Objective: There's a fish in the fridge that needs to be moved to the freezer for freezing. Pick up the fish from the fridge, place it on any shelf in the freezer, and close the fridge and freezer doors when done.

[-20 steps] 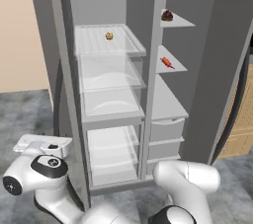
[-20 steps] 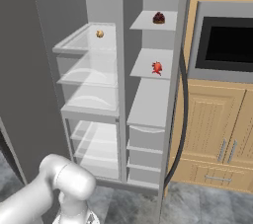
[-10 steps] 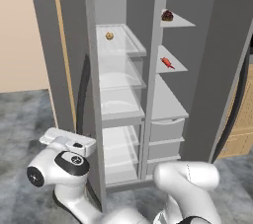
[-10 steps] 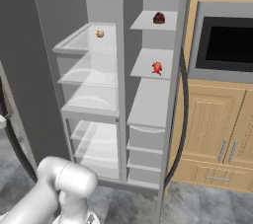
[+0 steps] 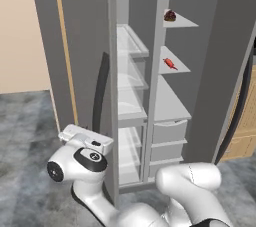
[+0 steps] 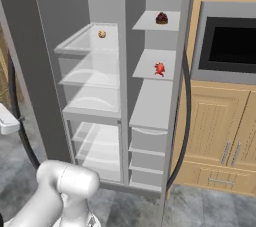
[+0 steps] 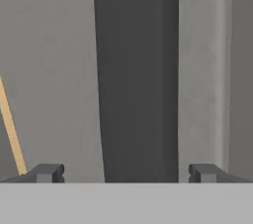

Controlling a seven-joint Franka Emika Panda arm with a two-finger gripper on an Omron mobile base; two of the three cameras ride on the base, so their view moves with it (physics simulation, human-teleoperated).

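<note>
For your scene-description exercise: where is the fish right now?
The fish lies on the freezer's middle shelf, right of the glass-shelved fridge, below the dark lump; the left base view shows it too.

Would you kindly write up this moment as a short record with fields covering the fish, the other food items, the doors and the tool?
fish: small red-orange fish figure lying on the middle opaque grey shelf of the narrow freezer section
other food: dark red-brown lump on the top freezer shelf; round tan speckled ball on the top glass fridge shelf
doors: both open
tool: two-finger tool open, holding nothing, facing the dark vertical bar handle of the grey fridge door
</note>
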